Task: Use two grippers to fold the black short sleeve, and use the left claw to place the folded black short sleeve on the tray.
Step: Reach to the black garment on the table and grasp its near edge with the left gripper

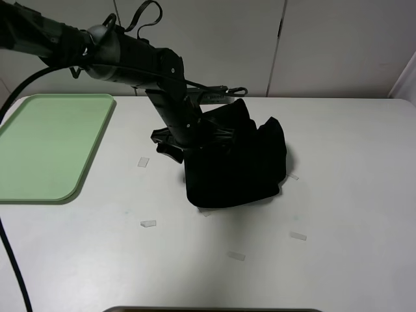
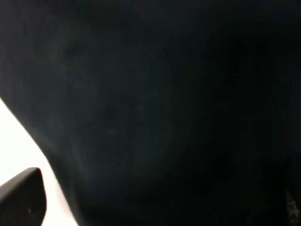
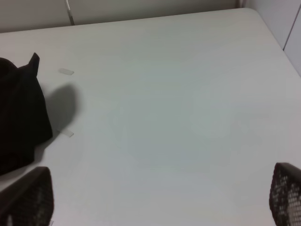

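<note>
The black short sleeve is a folded, bunched bundle at the middle of the white table. My left gripper reaches in from the upper left and is buried in the bundle's left edge, wide open. In the left wrist view black cloth fills almost the whole picture, and only one fingertip shows. The mint-green tray lies at the far left, with nothing on it. My right gripper is open and holds nothing, well to the right of the shirt; it is out of the exterior high view.
Several small clear tape marks lie on the table around the shirt, for example one tape mark in front and another to the right. White cabinet doors stand behind the table.
</note>
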Robot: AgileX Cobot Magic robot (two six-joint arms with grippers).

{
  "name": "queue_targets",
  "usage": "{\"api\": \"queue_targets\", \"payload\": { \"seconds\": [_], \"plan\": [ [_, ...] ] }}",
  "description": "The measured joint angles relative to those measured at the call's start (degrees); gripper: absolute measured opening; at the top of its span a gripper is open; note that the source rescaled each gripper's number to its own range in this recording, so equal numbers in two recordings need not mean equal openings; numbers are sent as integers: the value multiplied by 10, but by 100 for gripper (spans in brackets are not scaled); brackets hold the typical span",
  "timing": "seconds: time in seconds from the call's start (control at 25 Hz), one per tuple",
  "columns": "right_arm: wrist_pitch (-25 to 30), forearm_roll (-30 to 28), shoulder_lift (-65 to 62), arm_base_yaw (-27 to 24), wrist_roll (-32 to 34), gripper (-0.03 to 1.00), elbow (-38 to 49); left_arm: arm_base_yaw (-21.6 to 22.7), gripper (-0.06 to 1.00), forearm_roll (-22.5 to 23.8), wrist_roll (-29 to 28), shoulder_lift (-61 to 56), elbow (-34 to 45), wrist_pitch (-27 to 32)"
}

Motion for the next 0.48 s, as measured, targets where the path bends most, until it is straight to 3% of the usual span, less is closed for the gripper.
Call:
{"api": "queue_targets", "payload": {
  "seconds": [0.48],
  "plan": [
    [0,0,0,0,0,100,0,-28,100,4,-53,27,41,-95]
  ]
}}
